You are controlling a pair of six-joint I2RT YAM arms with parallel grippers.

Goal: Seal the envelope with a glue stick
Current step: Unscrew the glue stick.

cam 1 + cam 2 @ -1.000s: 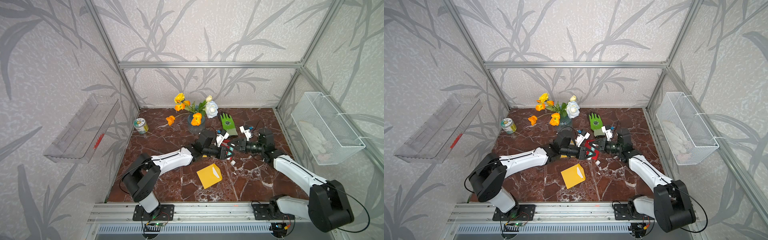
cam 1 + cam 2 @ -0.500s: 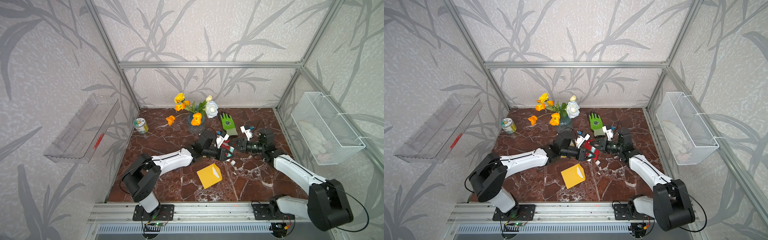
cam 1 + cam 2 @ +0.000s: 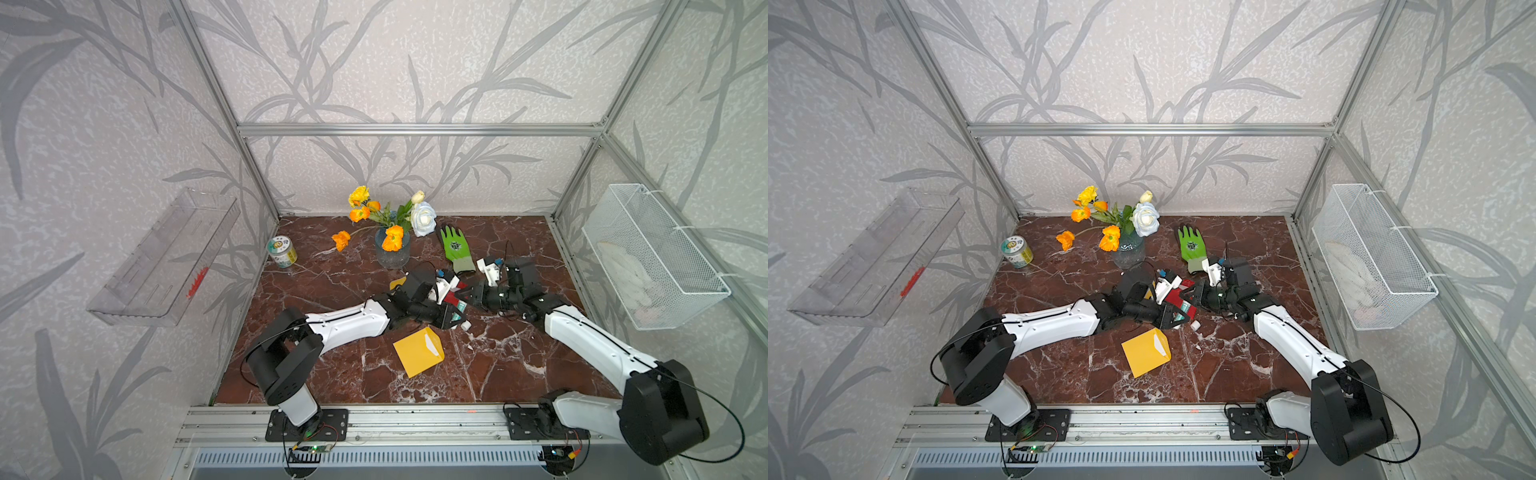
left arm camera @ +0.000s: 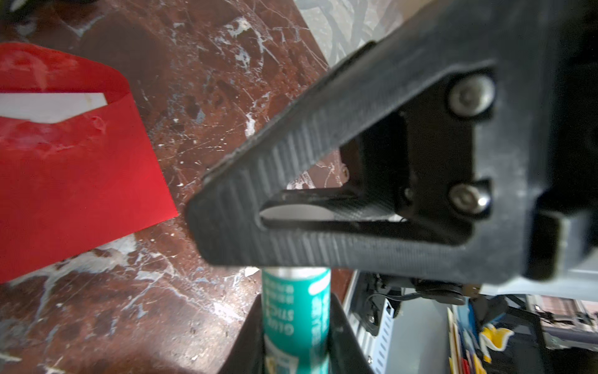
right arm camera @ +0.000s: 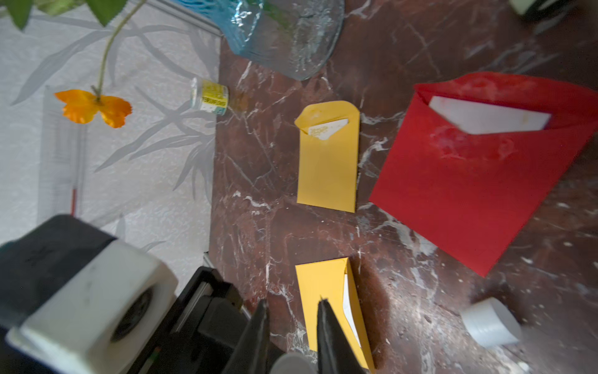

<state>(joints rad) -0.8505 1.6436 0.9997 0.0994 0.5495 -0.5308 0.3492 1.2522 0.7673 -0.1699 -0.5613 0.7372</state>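
Left end effector (image 5: 292, 306) has clamped glue stick (image 4: 296, 311).

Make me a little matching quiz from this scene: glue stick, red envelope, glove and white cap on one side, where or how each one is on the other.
Things:
1. glue stick
2. red envelope
3. glove
4. white cap

Descriptions:
A. lying loose on the table
B. green, flat near the vase
C. flap open, white card showing
D. clamped in the left gripper

Pairs: 1-D, 2-C, 3-B, 4-A

Flower vase (image 3: 392, 259) between small tin (image 3: 281, 252) and green glove (image 3: 455, 245).
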